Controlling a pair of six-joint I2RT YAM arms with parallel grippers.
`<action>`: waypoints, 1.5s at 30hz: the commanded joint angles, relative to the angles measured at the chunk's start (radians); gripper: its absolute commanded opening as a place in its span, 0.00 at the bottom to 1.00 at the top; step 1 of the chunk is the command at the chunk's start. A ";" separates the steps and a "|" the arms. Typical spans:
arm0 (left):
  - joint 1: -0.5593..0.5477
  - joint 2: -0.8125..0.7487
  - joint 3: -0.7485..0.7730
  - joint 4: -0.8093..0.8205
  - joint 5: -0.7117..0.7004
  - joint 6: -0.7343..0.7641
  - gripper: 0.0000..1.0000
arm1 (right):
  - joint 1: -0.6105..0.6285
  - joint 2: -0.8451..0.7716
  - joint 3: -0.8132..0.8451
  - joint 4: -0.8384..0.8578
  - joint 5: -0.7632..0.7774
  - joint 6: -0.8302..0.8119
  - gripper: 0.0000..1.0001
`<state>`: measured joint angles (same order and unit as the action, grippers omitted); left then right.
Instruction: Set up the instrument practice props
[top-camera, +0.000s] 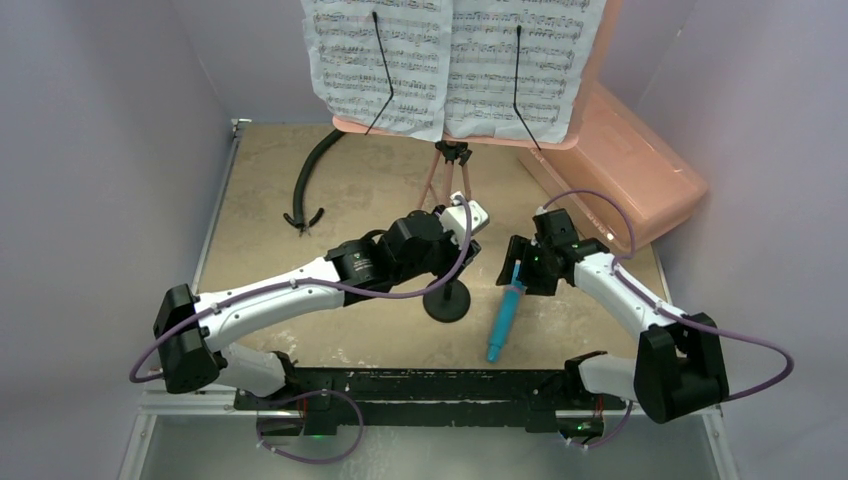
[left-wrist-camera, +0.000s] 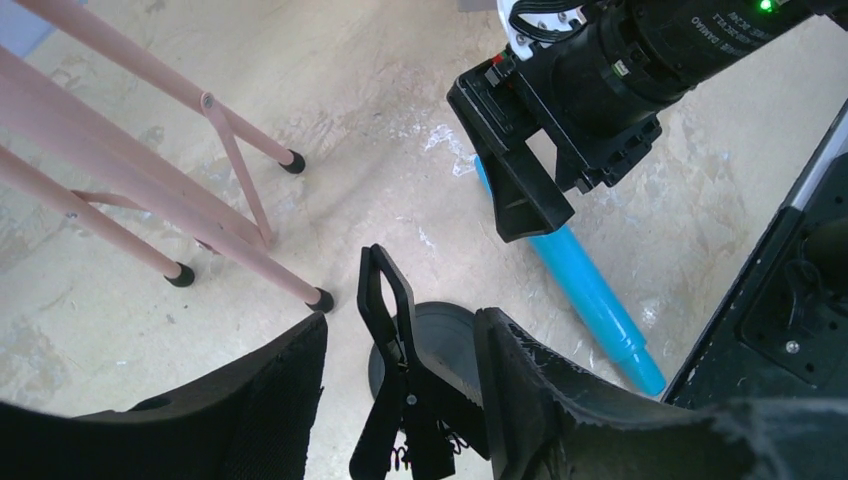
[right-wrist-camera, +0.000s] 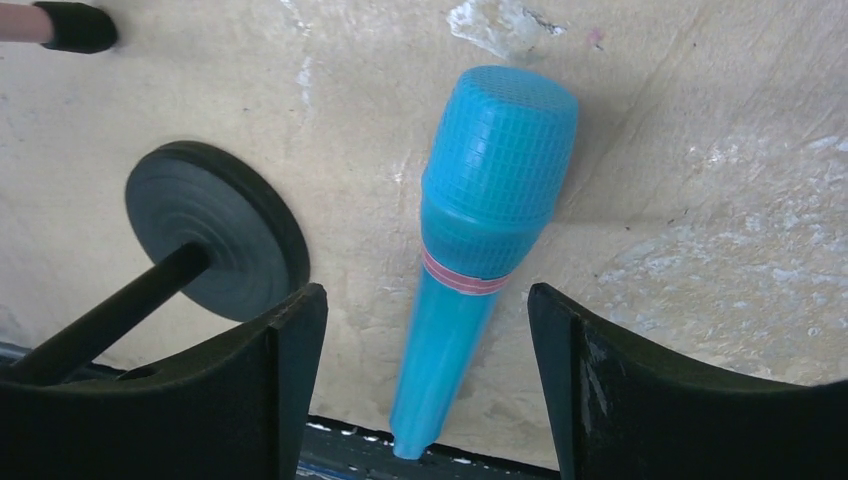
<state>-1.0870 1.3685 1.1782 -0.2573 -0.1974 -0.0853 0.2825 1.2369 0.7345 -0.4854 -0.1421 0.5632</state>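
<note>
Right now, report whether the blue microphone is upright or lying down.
Lying flat: the blue toy microphone rests lengthwise on the table, outside the mic stand.

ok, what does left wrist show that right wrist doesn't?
Left wrist only: the music stand's tripod legs along their length, the mic stand's clip, and the right arm's jaws, open above the microphone. Right wrist only: the microphone's mesh head, its pink band and the mic stand's pole. Both: the blue microphone, the mic stand's round base, the table.
</note>
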 joint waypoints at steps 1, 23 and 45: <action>-0.002 0.023 0.059 -0.001 0.041 0.064 0.53 | 0.002 0.010 -0.007 -0.006 0.045 -0.012 0.76; -0.002 0.129 0.206 -0.142 0.246 0.255 0.15 | 0.001 0.033 0.001 0.016 0.054 -0.055 0.69; -0.060 0.096 0.269 -0.245 0.295 0.242 0.00 | 0.003 0.207 -0.020 0.069 0.132 -0.068 0.67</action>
<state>-1.1221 1.4902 1.3792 -0.4709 0.1429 0.1921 0.2825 1.4117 0.7300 -0.4526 -0.0502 0.4953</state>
